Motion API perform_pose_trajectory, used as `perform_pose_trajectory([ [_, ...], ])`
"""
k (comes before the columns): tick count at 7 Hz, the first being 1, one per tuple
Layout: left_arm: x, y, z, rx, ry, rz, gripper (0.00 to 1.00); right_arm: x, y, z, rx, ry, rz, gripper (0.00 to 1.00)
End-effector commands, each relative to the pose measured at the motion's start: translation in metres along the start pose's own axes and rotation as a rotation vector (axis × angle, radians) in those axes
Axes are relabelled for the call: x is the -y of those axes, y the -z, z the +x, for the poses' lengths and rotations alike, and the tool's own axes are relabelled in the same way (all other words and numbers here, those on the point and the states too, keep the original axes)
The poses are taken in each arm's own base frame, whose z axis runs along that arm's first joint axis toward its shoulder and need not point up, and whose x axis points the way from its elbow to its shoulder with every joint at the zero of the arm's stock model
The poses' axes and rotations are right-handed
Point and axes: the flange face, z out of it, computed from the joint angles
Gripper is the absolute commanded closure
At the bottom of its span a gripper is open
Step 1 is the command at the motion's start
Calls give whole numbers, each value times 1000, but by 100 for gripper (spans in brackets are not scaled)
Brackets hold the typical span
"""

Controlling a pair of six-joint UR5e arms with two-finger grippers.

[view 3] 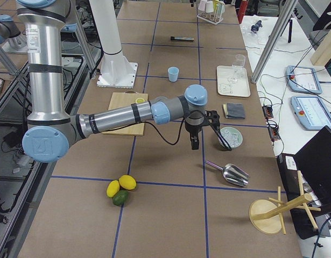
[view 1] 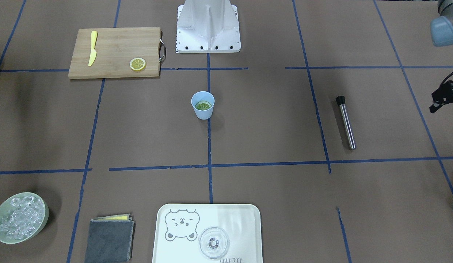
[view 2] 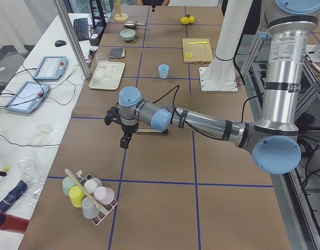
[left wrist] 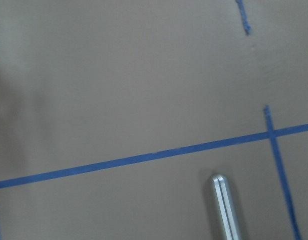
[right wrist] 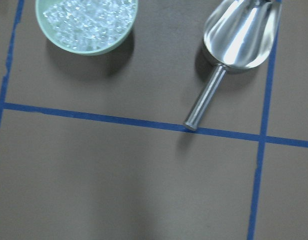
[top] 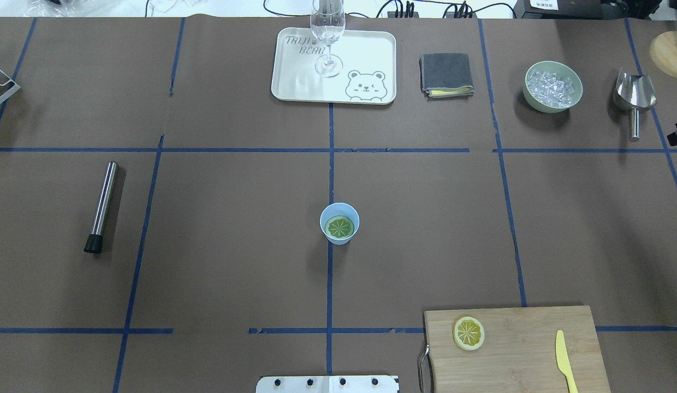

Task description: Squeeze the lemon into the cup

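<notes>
Both arms are flung out sideways, away from the middle of the table. The left arm point(view 2: 201, 122) runs low and almost level from its elbow toward the table's left end. Its wrist is bent so the left gripper point(view 2: 123, 141) points straight down, near the steel muddler point(view 2: 152, 132) but off it. The right arm point(view 3: 111, 121) does the same toward the right end. The right gripper point(view 3: 194, 144) hangs down over the table just short of the green bowl of ice point(view 3: 230, 136), with the metal scoop point(view 3: 232, 173) lying beyond. Both pairs of fingers are parted.

The light-blue cup point(top: 339, 240) stands upright in the table's middle, well apart from both grippers, with a lime slice point(top: 339, 226) flat inside it. A lemon slice point(top: 469, 333) lies on the cutting board point(top: 524, 349) at the robot-side edge, beside a yellow knife point(top: 565, 360).
</notes>
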Motion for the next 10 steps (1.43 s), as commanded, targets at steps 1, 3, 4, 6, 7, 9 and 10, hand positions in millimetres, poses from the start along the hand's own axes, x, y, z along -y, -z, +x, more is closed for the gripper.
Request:
perform_pose_trajectory([
  [1,-61,4,-96,27,17,-24,0,-10,-9,63,6,17,-27,0],
  [3,-75,-19,-103,-124,85,-59,0,-10,-2,71,13,27,-62,0],
  [4,-79,-21,-104,-127,107,-79,0,-10,-2,71,13,26,-63,0],
  [6,-67,5,-84,-97,158,-145,0,-9,-2,69,16,28,-63,0],
  [7,-69,4,-93,-8,146,-162,0,-9,-2,70,16,28,-64,0],
  [9,-77,2,-96,14,137,-172,0,-6,0,67,13,36,-59,0],
  [10,-73,4,-94,12,130,-166,0,-7,-1,66,9,40,-61,0],
])
